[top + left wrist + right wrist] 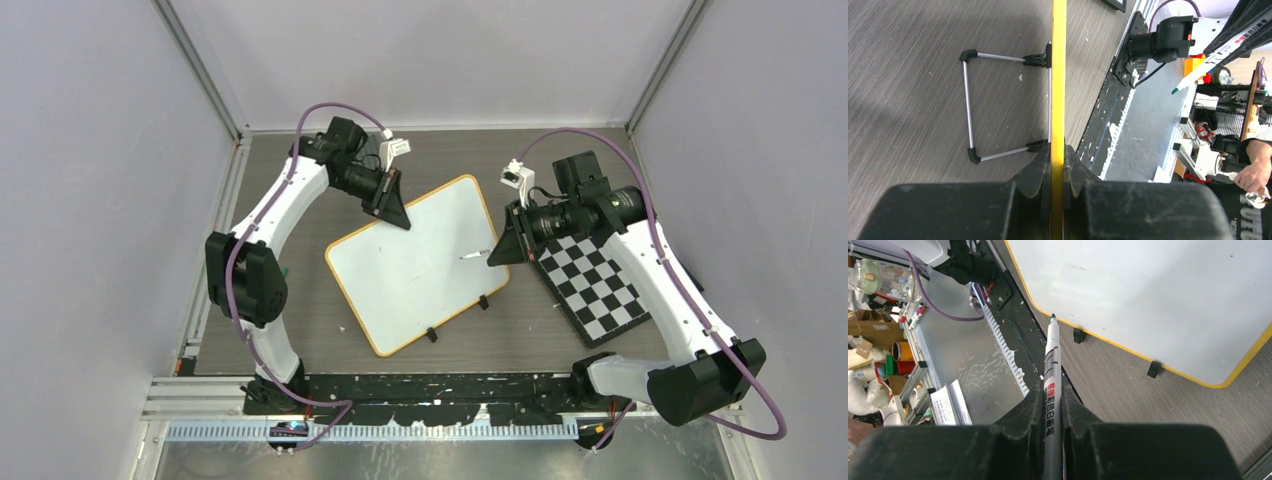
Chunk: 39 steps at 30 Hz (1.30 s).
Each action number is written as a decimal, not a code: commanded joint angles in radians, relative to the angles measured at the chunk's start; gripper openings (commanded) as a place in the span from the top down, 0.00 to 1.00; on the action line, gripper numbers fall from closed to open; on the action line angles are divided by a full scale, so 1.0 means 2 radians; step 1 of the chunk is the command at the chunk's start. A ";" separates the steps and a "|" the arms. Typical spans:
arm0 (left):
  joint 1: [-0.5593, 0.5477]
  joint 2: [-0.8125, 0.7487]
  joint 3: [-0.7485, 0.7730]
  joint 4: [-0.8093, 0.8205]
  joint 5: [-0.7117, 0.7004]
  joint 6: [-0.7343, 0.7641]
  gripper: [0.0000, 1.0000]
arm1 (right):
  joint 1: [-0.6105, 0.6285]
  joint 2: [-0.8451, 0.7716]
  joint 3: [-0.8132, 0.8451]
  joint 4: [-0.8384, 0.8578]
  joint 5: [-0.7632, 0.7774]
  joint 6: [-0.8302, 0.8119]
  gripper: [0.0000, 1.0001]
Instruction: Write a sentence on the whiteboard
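Up close, your right gripper point(1053, 407) is pinched tight on the marker point(1052, 365), tip sticking straight out past the fingers. Your left gripper point(1058, 167) is clamped on the rim of the whiteboard point(415, 270) at its far edge, so that arm's just the holder. What matters: the board sits to the left of the pen hand, long axis running near-left to far-right, and the tip is at the board's right end. It's not touching. The face looks blank, so you've got to travel left to start a line.
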 commanded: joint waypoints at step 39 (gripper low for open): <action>0.226 -0.187 -0.170 -0.053 0.117 0.063 0.40 | 0.234 0.078 0.084 0.158 0.158 0.059 1.00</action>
